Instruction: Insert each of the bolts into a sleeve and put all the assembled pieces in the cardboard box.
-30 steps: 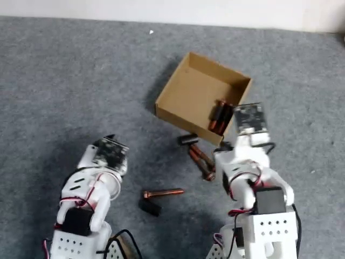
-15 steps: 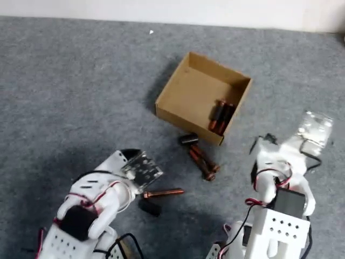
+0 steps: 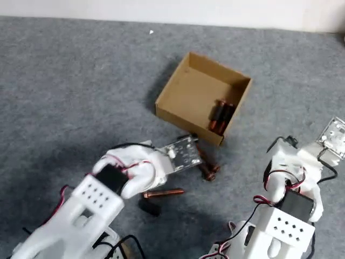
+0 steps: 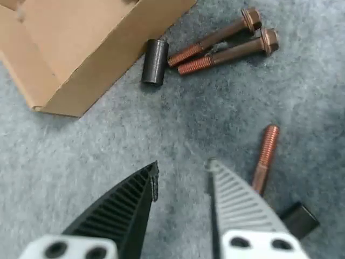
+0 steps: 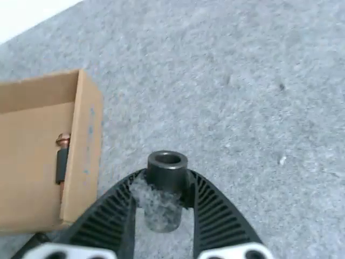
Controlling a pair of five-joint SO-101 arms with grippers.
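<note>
My left gripper (image 4: 183, 170) is open, low over the grey carpet. Beyond it, a black sleeve (image 4: 154, 61) and two copper bolts (image 4: 223, 46) lie next to the cardboard box (image 4: 81, 48). A third bolt (image 4: 264, 159) and another black sleeve (image 4: 299, 218) lie beside one finger; from above they are the bolt (image 3: 164, 192) and sleeve (image 3: 149, 206). My right gripper (image 5: 167, 178) is shut on a black sleeve (image 5: 167, 164), held upright over bare carpet to the right of the box (image 5: 43, 156). Assembled pieces (image 3: 221, 116) lie inside the box (image 3: 202, 97).
The grey carpet spreads all around, with wide room at the left and back. A pale wall runs along the far edge. The left arm's wrist (image 3: 180, 155) covers part of the two bolts near the box's front corner.
The left arm has swung from the left side to the centre, over the loose bolts. The right arm has drawn back from the box's front corner out to the right.
</note>
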